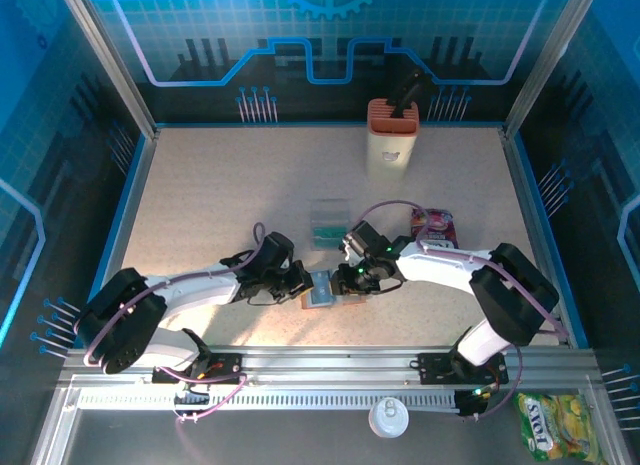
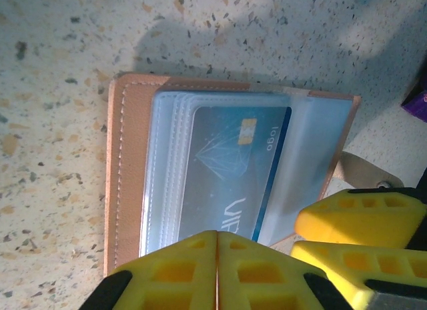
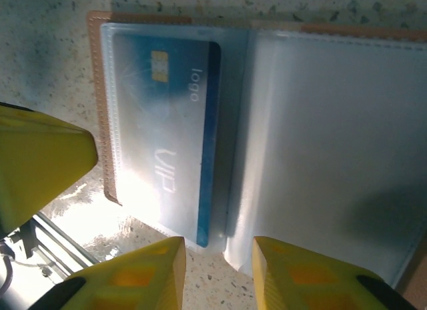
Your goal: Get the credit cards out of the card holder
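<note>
My left gripper (image 2: pixel 217 235) is shut, my right gripper (image 3: pixel 217 251) part open over the card holder (image 2: pixel 127 177); from overhead, teal cards (image 1: pixel 328 228) lie near the bench's middle.

Both my arms stretch inward, elbows out, wrists dipped low and almost meeting at centre. The left gripper (image 2: pixel 217 257) is closed tight, the right gripper (image 3: pixel 219 260) slightly parted, apparently pinching nothing from this cramped angle.
</note>
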